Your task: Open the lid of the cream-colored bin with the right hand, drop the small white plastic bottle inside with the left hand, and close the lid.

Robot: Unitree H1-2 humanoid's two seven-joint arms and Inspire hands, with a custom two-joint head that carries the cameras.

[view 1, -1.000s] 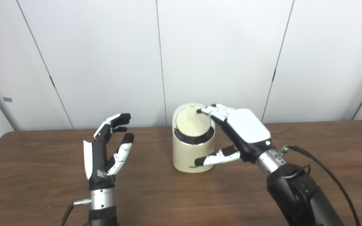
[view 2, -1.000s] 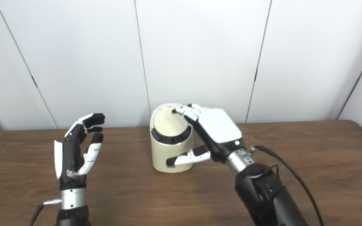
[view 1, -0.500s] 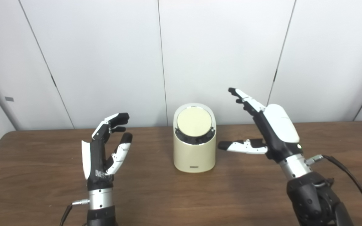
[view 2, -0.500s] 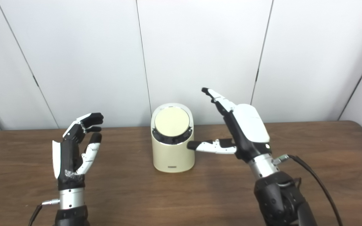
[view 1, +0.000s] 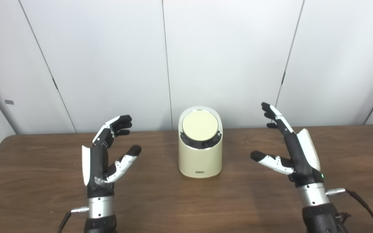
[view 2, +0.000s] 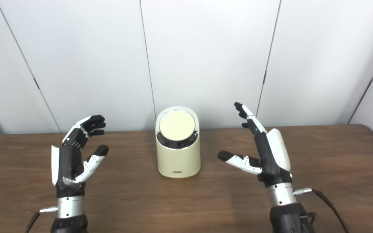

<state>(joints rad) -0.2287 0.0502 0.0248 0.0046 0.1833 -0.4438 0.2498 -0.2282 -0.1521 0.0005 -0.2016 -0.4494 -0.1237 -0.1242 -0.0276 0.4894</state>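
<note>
- I have two head cameras, set side by side, both looking forward and down across the wooden table (view 1: 160, 200) toward the white panelled wall (view 1: 108, 58).
- Both sit above table height, at arm's reach from the work; each arm enters from the bottom edge.
- The left eye view places the cream-colored bin (view 1: 200, 145) right of picture centre; the right eye view places it left of centre, a sideways offset only.
- Both views share the bin, the left hand (view 2: 73, 155), the right hand (view 2: 264, 152), the full table width and the wall.
- Neither view shows the table's near edge.
</note>
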